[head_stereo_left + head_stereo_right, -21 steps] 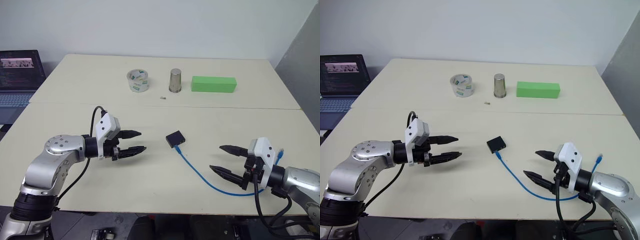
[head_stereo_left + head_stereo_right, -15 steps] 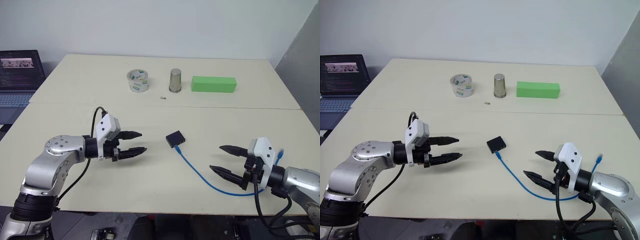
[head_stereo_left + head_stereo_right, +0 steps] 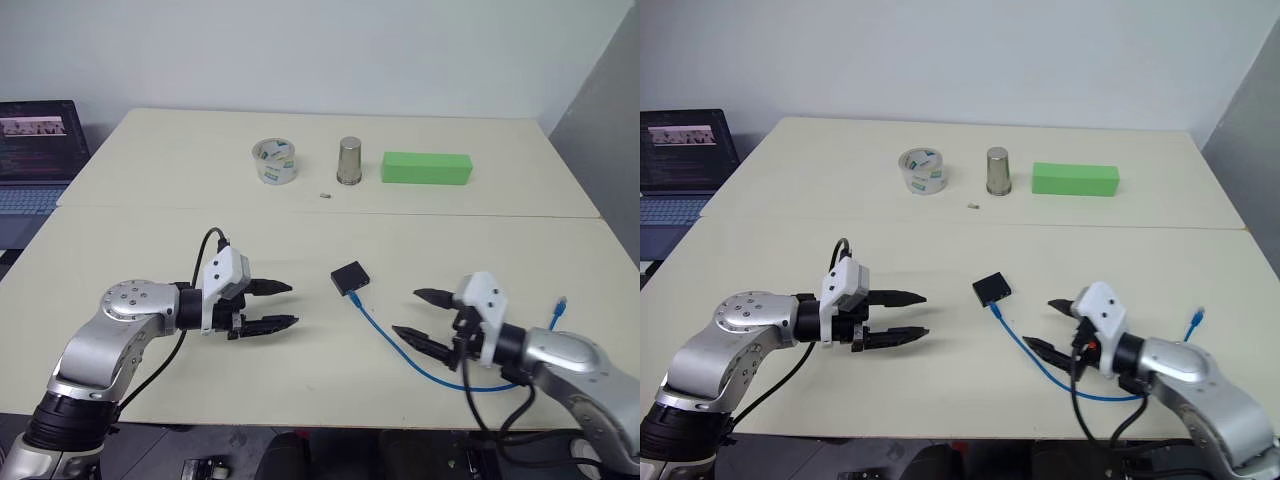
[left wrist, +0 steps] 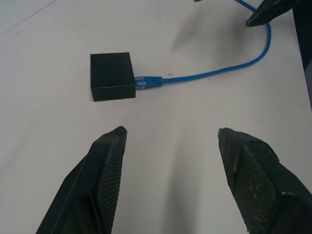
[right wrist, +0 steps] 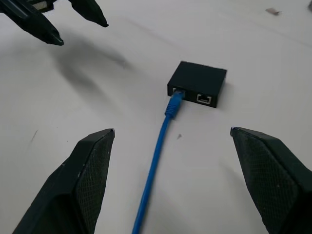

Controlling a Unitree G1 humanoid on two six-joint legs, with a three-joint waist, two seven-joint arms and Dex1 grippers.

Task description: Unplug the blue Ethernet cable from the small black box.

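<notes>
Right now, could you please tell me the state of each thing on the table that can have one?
Bright blue Ethernet cable: plugged into the box, far end lying free.
Small matte black box: flat on the table, second port empty.
Left gripper: open, holding nothing.
Right gripper: open, holding nothing.
Metal cup: upright.

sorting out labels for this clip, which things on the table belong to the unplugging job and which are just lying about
Belongs to the job:
- blue Ethernet cable, plugged into the box
- small black box
- left claw and right claw, both open, either side of the box

Just lying about:
- roll of clear tape
- metal cup
- green block
- laptop, on the far left beside the table
</notes>
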